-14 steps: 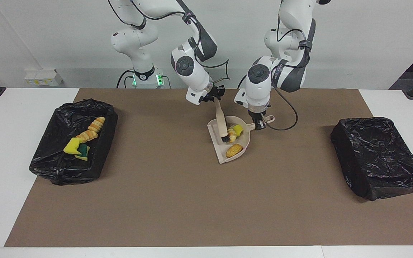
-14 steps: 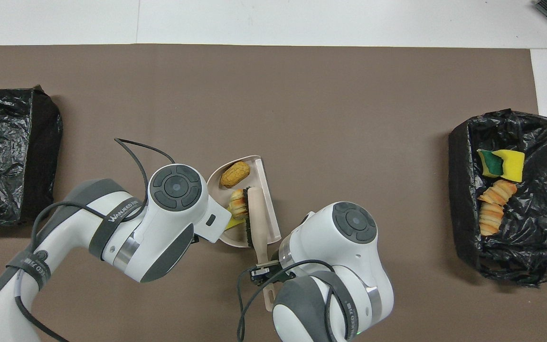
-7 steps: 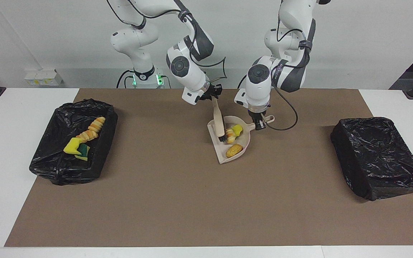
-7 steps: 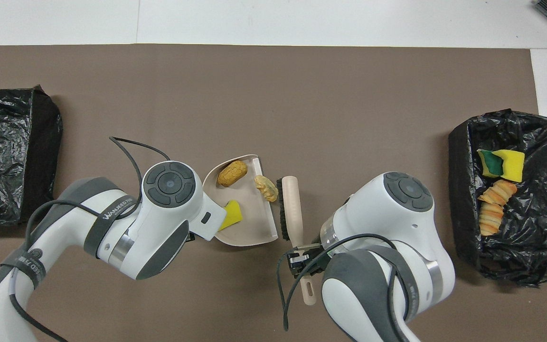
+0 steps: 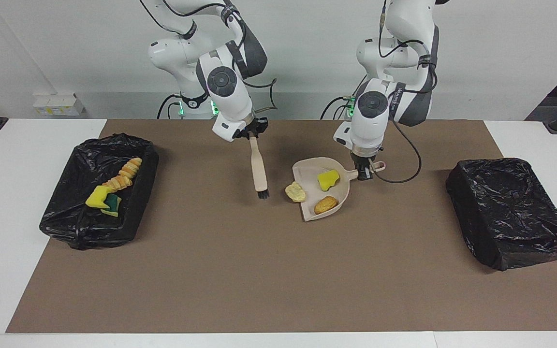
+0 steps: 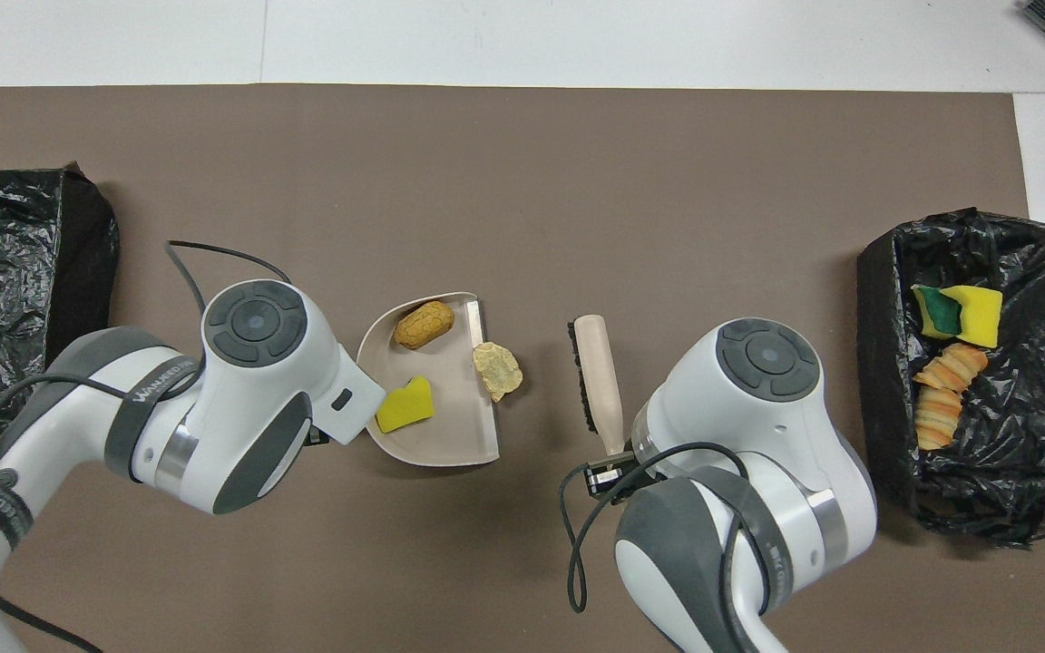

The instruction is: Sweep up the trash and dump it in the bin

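One pale scrap [image 5: 295, 192] lies at the open lip of the dustpan [image 5: 310, 209], partly off it. If the dustpan is lifted or tilted now, this scrap is likely to be left on the brown mat [image 5: 259, 270] or to roll away. A yellow sponge piece [image 5: 328, 179] and an orange lump [image 5: 326, 204] lie inside the pan and could slide out through the open edge if it is tipped forward.

The left gripper [image 5: 365, 174] is clenched on the dustpan handle, at the end nearer the robots. The right gripper [image 5: 253, 134] is clenched on the handle of the brush [image 5: 259, 171], which hangs bristles-down beside the pan, apart from the pale scrap.

Four more scraps [image 5: 111, 189] lie in the open bin [image 5: 73, 227] at the right arm's end of the desk. A second black-lined bin [image 5: 510, 212] stands at the left arm's end.
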Tool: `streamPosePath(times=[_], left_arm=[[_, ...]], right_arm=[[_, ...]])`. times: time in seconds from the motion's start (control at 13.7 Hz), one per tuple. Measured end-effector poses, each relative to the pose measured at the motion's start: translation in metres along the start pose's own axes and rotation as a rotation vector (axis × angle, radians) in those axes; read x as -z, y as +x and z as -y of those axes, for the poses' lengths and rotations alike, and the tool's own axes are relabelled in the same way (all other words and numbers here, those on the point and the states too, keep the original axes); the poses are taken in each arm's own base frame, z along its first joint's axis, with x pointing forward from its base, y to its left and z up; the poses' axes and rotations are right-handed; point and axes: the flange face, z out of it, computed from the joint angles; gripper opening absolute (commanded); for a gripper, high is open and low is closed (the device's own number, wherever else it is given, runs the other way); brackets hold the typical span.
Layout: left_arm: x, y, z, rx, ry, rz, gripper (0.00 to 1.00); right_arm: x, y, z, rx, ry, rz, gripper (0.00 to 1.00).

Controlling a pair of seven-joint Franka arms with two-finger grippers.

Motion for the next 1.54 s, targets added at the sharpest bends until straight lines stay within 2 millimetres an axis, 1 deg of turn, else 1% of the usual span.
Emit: streamPosePath(times=[0.07, 0.15, 0.22, 0.29, 0.44, 0.51, 0.66, 0.88, 0.95, 1.1, 1.17, 1.24, 1.39, 1.54], left_arm=[[0.009, -0.013, 0.003, -0.017, 0.006, -0.017, 0.0], [0.018, -0.026, 0.005, -0.027, 0.008, -0.034, 0.0], [0.026, -0.039, 0.007, -0.036, 0.014, -0.048, 0.0], [0.031, -0.047, 0.007, -0.038, 0.019, -0.055, 0.0], [0.033, -0.049, 0.006, -0.032, 0.015, -0.059, 0.0], [0.028, -0.049, 0.005, -0.024, 0.006, -0.057, 0.0], [0.014, -0.051, 0.007, -0.002, -0.017, -0.053, 0.0], [-0.009, -0.066, 0.026, 0.037, -0.007, -0.065, 0.0], [-0.018, -0.069, 0.03, 0.045, -0.003, -0.045, 0.0], [-0.032, -0.069, 0.034, 0.068, 0.003, -0.006, 0.0], [-0.032, -0.068, 0.034, 0.069, 0.006, 0.001, 0.0], [-0.031, -0.066, 0.033, 0.07, 0.008, 0.003, 0.0], [-0.031, -0.064, 0.031, 0.077, 0.01, 0.006, 0.0], [-0.03, -0.06, 0.029, 0.076, 0.014, 0.011, 0.0]], right_arm=[[-0.011, 0.009, 0.003, 0.006, -0.011, -0.002, 0.0], [-0.021, 0.018, 0.011, 0.016, -0.017, 0.004, 0.0], [-0.033, 0.027, 0.024, 0.036, -0.024, 0.013, 0.0], [-0.045, 0.035, 0.04, 0.06, -0.031, 0.014, 0.0], [-0.063, 0.044, 0.065, 0.097, -0.038, -0.001, 0.0], [-0.065, 0.045, 0.072, 0.108, -0.038, -0.008, 0.0], [-0.064, 0.044, 0.079, 0.114, -0.027, -0.009, 0.0], [-0.065, 0.043, 0.08, 0.115, -0.024, -0.008, 0.0], [-0.065, 0.043, 0.08, 0.115, -0.024, -0.007, 0.0], [-0.066, 0.044, 0.08, 0.111, -0.017, -0.016, 0.0], [-0.068, 0.044, 0.081, 0.102, 0.003, -0.021, 0.0], [-0.069, 0.043, 0.086, 0.091, 0.038, -0.023, 0.0], [-0.073, 0.037, 0.104, 0.077, 0.107, -0.026, 0.0], [-0.075, 0.029, 0.13, 0.063, 0.201, -0.037, 0.0]])
